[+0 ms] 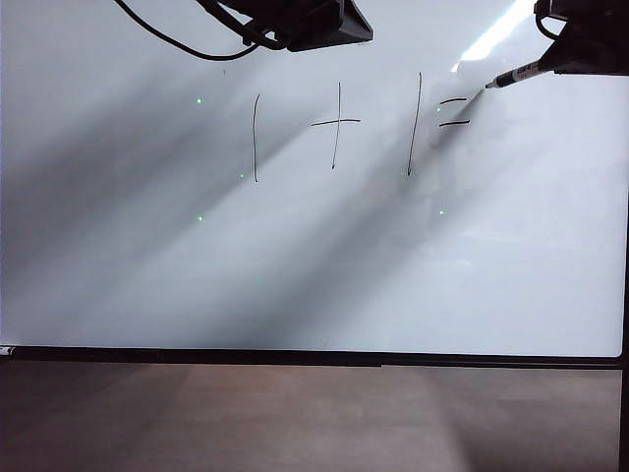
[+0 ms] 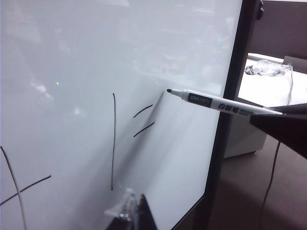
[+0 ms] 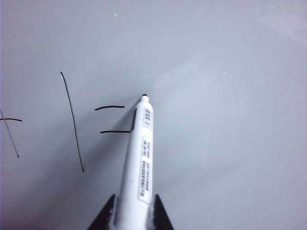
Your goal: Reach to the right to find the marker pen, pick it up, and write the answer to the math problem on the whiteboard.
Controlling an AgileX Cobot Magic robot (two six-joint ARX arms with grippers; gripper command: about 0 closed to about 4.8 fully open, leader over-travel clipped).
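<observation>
The whiteboard (image 1: 295,275) fills most of the exterior view, with the math problem (image 1: 336,125) written as one plus one equals. My right gripper (image 1: 555,64) at the upper right is shut on the marker pen (image 1: 513,76), a white barrel with a black tip. The marker pen (image 3: 139,158) sticks out between the right gripper's (image 3: 132,213) jaws. Its tip sits just right of the upper dash (image 3: 109,107); I cannot tell if it touches. No answer shows; the board beside the dashes is blank. My left gripper (image 1: 314,25) hangs above the plus sign, and its (image 2: 134,208) tips meet with nothing between them.
A thin black frame (image 1: 314,356) borders the board, with a brown surface (image 1: 295,413) below it. A black cable (image 1: 167,39) loops from the left arm. In the left wrist view, past the board's edge, stand a white table with a plastic bag (image 2: 268,69) and a hanging cable (image 2: 273,167).
</observation>
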